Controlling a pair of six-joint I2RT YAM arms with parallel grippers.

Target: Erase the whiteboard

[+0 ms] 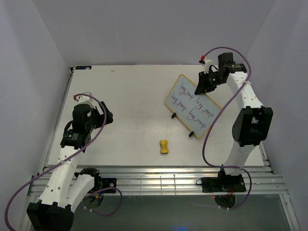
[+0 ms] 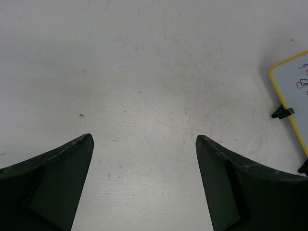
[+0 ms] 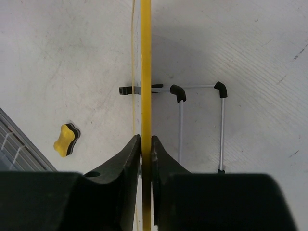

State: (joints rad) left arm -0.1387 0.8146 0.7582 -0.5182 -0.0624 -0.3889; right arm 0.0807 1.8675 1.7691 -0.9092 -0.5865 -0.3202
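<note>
The whiteboard (image 1: 194, 106), white with a thin yellow frame, black feet and purple handwriting, stands tilted at the right of the table. My right gripper (image 1: 203, 85) is shut on its top edge; in the right wrist view the yellow frame (image 3: 146, 72) runs edge-on between the closed fingers (image 3: 132, 154). A yellow peanut-shaped eraser (image 1: 164, 147) lies on the table in front of the board, also in the right wrist view (image 3: 66, 140). My left gripper (image 1: 107, 117) is open and empty over bare table at the left. The board's corner (image 2: 294, 91) shows at the right of the left wrist view.
The board's wire stand (image 3: 201, 120) with black caps props it from behind. A ribbed metal rail (image 1: 159, 180) runs along the table's near edge. White walls enclose the table on three sides.
</note>
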